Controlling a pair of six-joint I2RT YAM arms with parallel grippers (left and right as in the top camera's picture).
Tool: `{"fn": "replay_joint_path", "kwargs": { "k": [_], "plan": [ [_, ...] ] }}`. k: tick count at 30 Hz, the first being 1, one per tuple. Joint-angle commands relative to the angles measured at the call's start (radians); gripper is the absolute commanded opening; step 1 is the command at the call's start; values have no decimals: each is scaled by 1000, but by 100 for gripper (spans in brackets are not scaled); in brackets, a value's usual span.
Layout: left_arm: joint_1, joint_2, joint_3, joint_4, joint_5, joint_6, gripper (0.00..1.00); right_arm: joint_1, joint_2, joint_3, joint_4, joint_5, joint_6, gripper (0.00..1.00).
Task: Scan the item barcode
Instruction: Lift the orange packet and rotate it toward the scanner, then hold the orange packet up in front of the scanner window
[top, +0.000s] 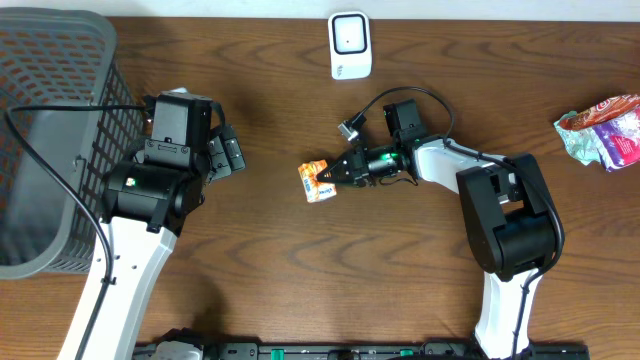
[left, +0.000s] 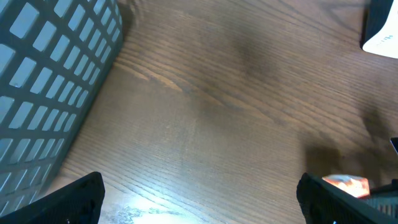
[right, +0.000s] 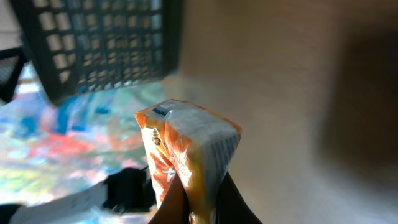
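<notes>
Status: pick done, scan outstanding.

- The right jaws are clenched on the orange packet (top: 317, 182). In the right wrist view they pinch its lower edge and the packet stands up out of them.
- The packet sits near the middle of the tabletop (top: 270, 270), below and slightly left of the white scanner (top: 350, 45). The two are well apart.
- You cannot tell from the overhead view whether the packet is lifted clear of the wood or resting on it.
- There is fine dark print on one side face of the packet. It is too blurred to call a barcode, so treat the code's position as unconfirmed.
- The left jaws are released and spread wide. They hold nothing and hover over bare wood beside the grey basket (top: 50, 140).
- A second crumpled wrapper (top: 603, 130) lies at the right edge, untouched.

Judgement: you are roughly at the midpoint.
- Grasp: secured.
- Left to do: carry the packet up to the scanner and turn the wrist until the coded face looks at the scanner window.
- Watch the thin pinch on the packet, because a soft wrapper may swing or slip during the turn.
</notes>
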Motion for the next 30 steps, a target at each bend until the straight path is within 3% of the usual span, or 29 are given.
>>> {"fn": "replay_joint_path", "kwargs": {
  "k": [1,6,12,15,22,30],
  "plan": [
    [2,-9,7,-3,-20,-9,98,9,-5,-1,-1,146,47,1],
    [2,-9,7,-3,-20,-9,98,16,-78,21,-88,372,46,1],
    [2,-9,7,-3,-20,-9,98,60,-200,125,-367,888,-35,1],
    [2,-9,7,-3,-20,-9,98,84,-237,169,-420,1130,-35,1],
    [2,-9,7,-3,-20,-9,98,144,-246,175,-361,1587,-120,1],
    [2,-9,7,-3,-20,-9,98,166,-234,175,-141,1752,-263,1]
  ]
}}
